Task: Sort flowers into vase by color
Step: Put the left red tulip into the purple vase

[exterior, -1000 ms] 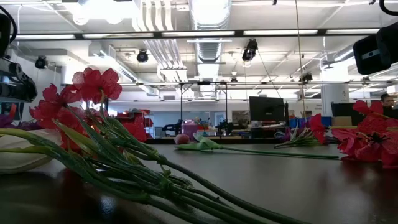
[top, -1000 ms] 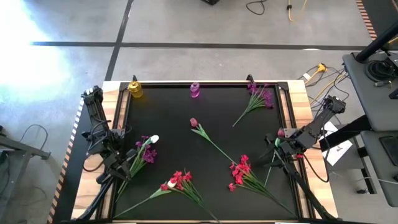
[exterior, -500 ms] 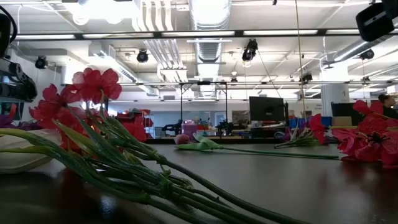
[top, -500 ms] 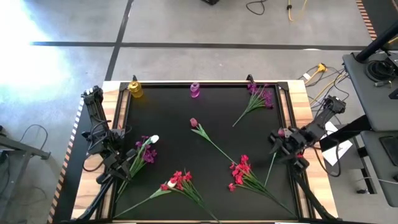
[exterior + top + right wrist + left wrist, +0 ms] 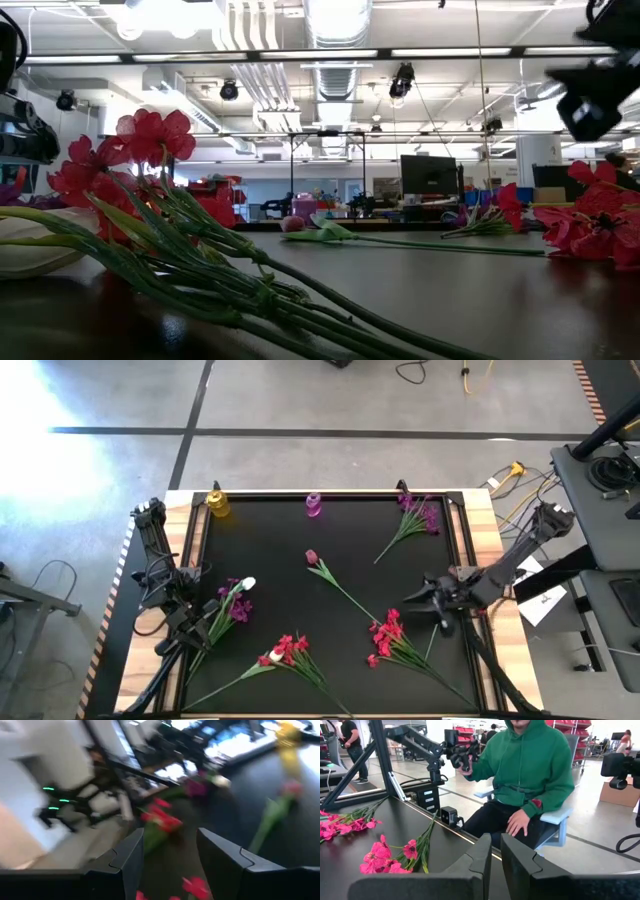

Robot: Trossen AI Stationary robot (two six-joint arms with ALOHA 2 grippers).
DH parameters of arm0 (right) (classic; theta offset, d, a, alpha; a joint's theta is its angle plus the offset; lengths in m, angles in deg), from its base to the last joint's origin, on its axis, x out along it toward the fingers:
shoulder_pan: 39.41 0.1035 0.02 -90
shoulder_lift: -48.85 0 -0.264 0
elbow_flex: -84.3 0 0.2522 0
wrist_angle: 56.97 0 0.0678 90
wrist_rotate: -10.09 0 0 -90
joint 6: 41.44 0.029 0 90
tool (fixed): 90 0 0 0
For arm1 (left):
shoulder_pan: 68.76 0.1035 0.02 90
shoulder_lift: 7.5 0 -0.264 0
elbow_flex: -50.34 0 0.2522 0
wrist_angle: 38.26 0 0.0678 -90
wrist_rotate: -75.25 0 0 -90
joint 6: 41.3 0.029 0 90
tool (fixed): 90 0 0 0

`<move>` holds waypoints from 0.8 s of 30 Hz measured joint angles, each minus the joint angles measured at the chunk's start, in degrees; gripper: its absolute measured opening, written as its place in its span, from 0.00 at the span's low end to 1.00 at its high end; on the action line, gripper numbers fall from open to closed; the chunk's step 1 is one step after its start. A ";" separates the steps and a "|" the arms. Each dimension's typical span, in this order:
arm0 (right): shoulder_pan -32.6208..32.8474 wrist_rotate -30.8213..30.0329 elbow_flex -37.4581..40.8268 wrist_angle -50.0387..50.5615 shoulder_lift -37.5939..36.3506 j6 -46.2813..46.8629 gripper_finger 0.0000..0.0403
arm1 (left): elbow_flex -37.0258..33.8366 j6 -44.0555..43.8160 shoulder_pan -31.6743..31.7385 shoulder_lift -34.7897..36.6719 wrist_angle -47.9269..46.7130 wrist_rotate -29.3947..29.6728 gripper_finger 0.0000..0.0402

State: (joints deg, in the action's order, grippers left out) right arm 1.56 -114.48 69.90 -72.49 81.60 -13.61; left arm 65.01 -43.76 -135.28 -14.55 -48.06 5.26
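Observation:
A purple spray [image 5: 418, 518] lies at the far right. A single dark pink bud [image 5: 312, 558] on a long stem lies mid-table. Two red-pink clusters lie near the front, one at the right [image 5: 385, 635] and one in the middle [image 5: 285, 652]. A purple spray with a white bloom [image 5: 236, 600] lies at the left. A yellow vase [image 5: 217, 503] and a pink vase [image 5: 314, 504] stand at the far edge. My right gripper [image 5: 410, 598] is open and empty above the table, just beyond the right red-pink cluster; its fingers show apart in its wrist view [image 5: 170, 860]. My left gripper [image 5: 496, 862] is shut and empty at the left edge.
A thin green stem [image 5: 432, 640] lies on the table near the right edge, under my right arm. A person in a green hoodie [image 5: 535, 765] sits beyond the table's front edge. The black mat [image 5: 300, 530] has bare room in its far middle.
My right gripper has swung from the table's right edge toward the middle, turning so that its fingers point toward the table's left. It now stands over the mat by the right red-pink cluster. No flower has moved.

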 joint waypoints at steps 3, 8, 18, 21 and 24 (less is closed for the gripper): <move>-0.66 -4.50 -2.12 0.47 7.35 3.67 0.43 | 0.00 0.00 0.00 0.00 0.00 0.00 0.07; -4.88 -5.51 -11.19 2.87 20.48 5.15 0.43 | 0.00 0.02 0.00 0.00 0.00 0.00 0.07; -26.39 9.77 -31.37 9.77 45.69 4.87 0.43 | 0.00 0.01 0.00 0.00 -0.15 0.00 0.07; -31.50 13.96 -38.10 11.11 52.88 1.35 0.45 | 0.00 0.02 0.00 0.00 -0.19 0.00 0.07; -34.95 14.00 -46.23 18.46 59.76 -0.93 0.50 | 0.00 0.02 0.00 0.00 -0.23 0.00 0.07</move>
State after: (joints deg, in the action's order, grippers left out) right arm -33.38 -100.47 23.67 -54.03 141.36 -14.54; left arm 65.01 -43.74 -135.28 -14.55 -48.29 5.26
